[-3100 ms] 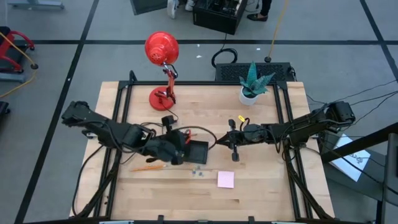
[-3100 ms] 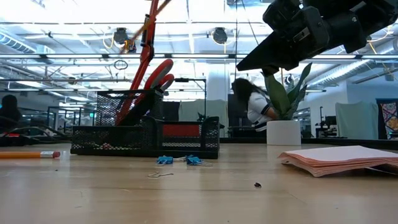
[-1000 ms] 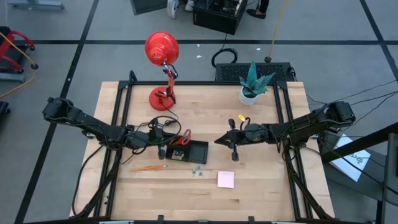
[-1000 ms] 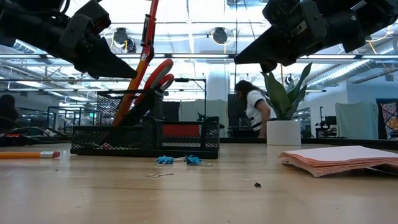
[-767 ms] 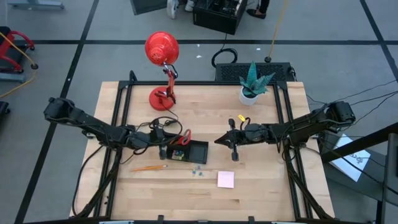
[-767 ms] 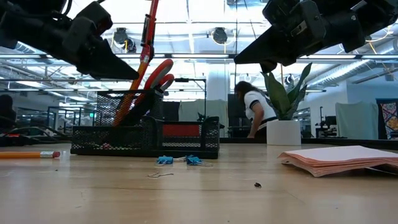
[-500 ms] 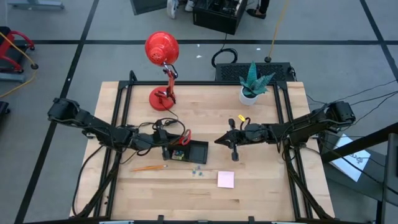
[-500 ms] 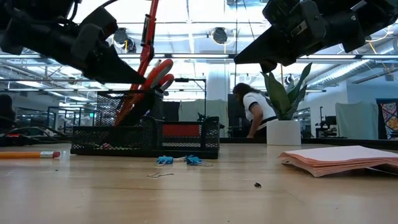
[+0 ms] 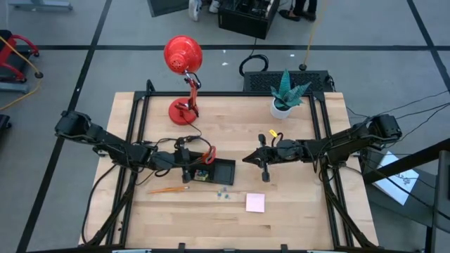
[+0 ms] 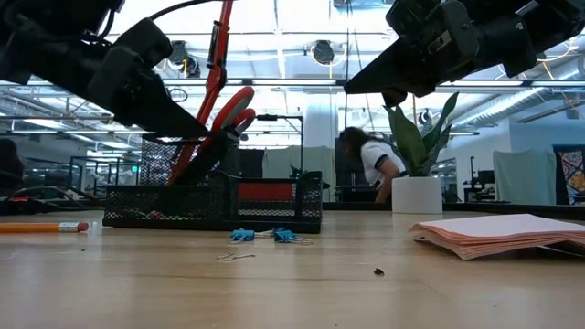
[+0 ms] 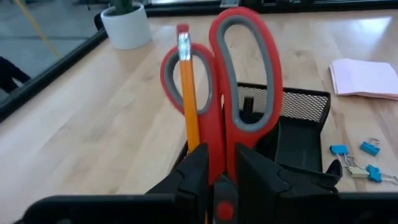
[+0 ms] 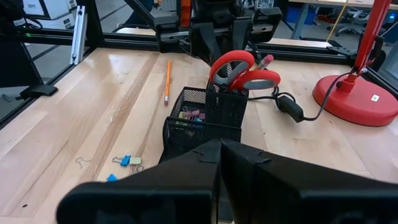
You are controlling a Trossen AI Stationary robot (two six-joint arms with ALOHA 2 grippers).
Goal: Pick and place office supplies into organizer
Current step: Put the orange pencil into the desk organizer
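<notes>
My left gripper [image 11: 214, 171] has its fingers parted around a pencil, standing beside the red-handled scissors [image 11: 239, 81] in the organizer's [image 11: 292, 118] cup just ahead, which I read as letting go.

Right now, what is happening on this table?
A two-armed robot is tidying office supplies into a black mesh organizer. The left gripper is at the organizer's taller cup, where red-handled scissors and an orange pencil stand upright between its fingers. The right gripper waits shut in the air beside the organizer. Another pencil, blue clips and a pink sticky-note pad lie on the table.
</notes>
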